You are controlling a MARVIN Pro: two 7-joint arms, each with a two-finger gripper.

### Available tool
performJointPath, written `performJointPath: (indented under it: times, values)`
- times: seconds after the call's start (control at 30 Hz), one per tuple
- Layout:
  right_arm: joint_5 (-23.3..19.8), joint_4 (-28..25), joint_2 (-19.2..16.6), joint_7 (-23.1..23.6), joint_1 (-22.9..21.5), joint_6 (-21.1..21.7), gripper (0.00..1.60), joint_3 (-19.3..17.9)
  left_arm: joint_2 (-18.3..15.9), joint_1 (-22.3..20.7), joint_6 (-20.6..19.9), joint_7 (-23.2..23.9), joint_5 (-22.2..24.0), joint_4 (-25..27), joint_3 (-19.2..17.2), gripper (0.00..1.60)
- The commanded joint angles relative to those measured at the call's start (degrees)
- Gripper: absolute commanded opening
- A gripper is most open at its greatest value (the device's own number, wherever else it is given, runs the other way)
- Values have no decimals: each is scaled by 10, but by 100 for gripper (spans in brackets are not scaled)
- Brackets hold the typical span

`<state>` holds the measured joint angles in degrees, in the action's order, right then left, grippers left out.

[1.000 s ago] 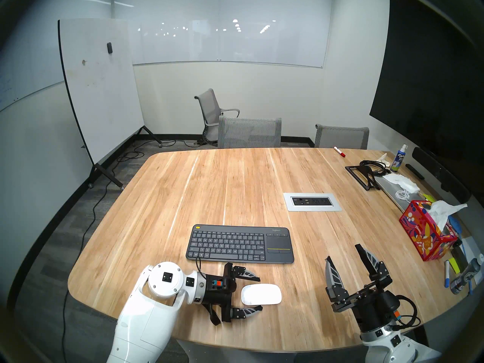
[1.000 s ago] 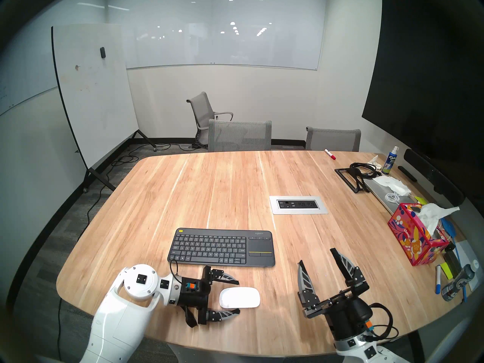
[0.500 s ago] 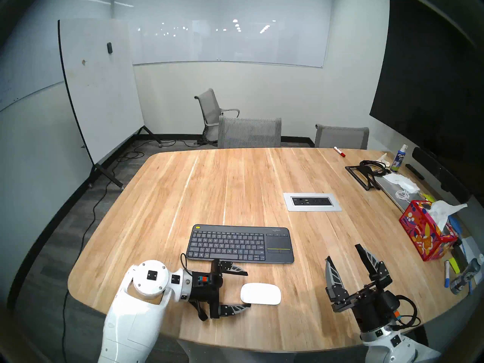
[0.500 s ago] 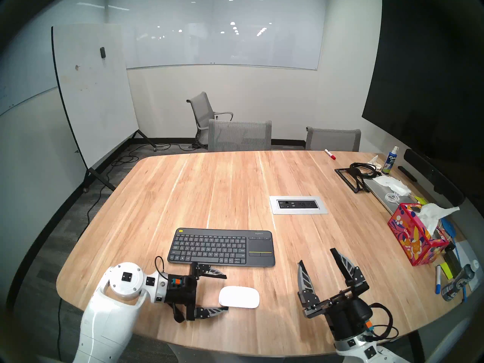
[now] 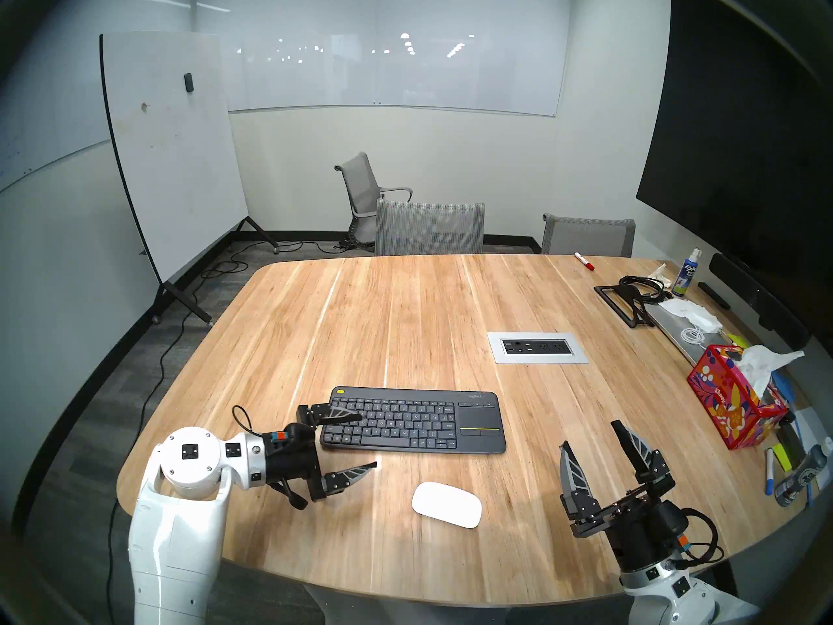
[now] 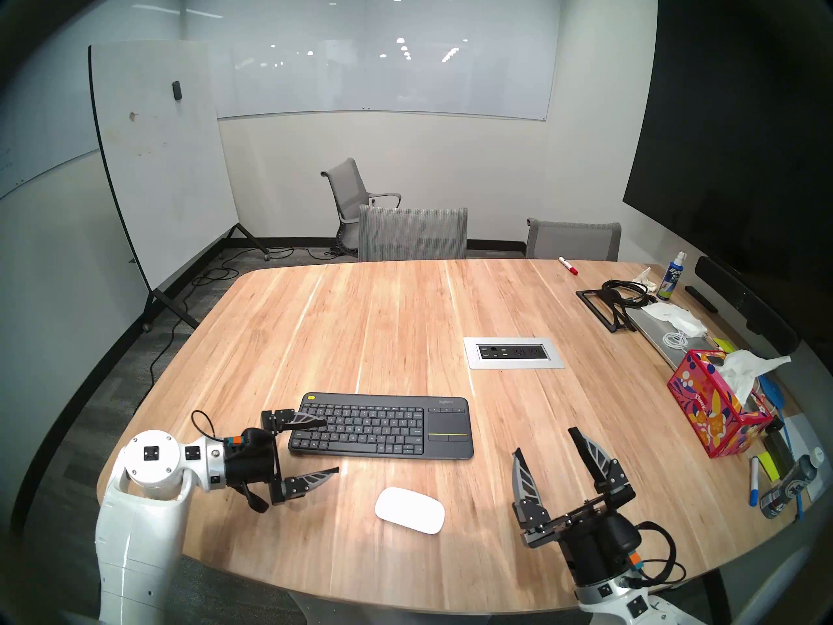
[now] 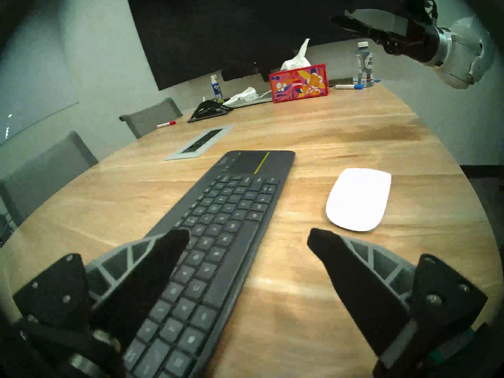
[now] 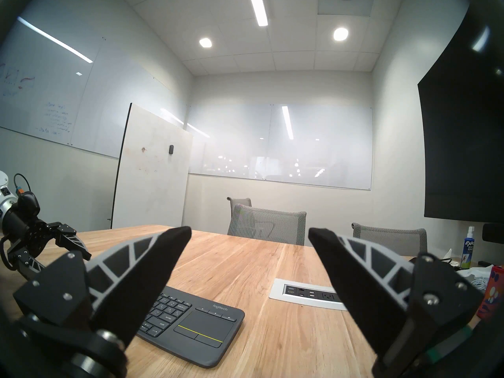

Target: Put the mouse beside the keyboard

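Observation:
The white mouse (image 5: 447, 504) (image 6: 410, 510) (image 7: 358, 198) lies free on the wooden table, just in front of the touchpad end of the dark grey keyboard (image 5: 414, 421) (image 6: 383, 425) (image 7: 218, 219) (image 8: 196, 323), with a narrow strip of table between them. My left gripper (image 5: 367, 440) (image 6: 331, 446) (image 7: 246, 234) hovers open and empty at the keyboard's left end, its far finger over the keys, well left of the mouse. My right gripper (image 5: 589, 434) (image 6: 545, 440) (image 8: 249, 230) is open and empty, raised to the right of the mouse.
A silver power outlet panel (image 5: 537, 347) is set into the table behind the keyboard. A red tissue box (image 5: 732, 403), markers, a bottle and a laptop stand crowd the right edge. Grey chairs (image 5: 429, 227) stand at the far side.
My left gripper opened wider, let go of the mouse and drew back left and up to the keyboard's left end. The mouse stays on the table, turned slightly. The right arm is still.

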<state>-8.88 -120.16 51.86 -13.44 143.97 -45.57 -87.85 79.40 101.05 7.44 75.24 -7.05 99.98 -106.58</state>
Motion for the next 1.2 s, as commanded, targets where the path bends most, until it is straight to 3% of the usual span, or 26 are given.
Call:
performJointPath:
  times: [0.0, 0.23, 0.43, 0.67, 0.97, 1.17]
  values:
    - [1, -7, 1, -1, 1, -1, 160, 0, 17, 31, -26, -14, 51, 15, -66, 160]
    - [1, -7, 1, -1, 1, -1, 160, 0, 54, 36, -75, -68, 59, 30, -113, 160]
    - [1, -7, 1, -1, 1, -1, 160, -1, 77, 26, -105, -120, 47, 44, -123, 160]
    - [-12, -6, -2, -1, 4, -7, 160, -2, 78, 28, -112, -132, 46, 49, -120, 160]
    - [-39, 28, -61, 25, -7, 7, 160, -48, 77, 28, -113, -134, 46, 49, -119, 160]
    - [-56, 8, -79, 41, 25, -3, 160, -74, 78, 28, -113, -135, 46, 49, -119, 160]
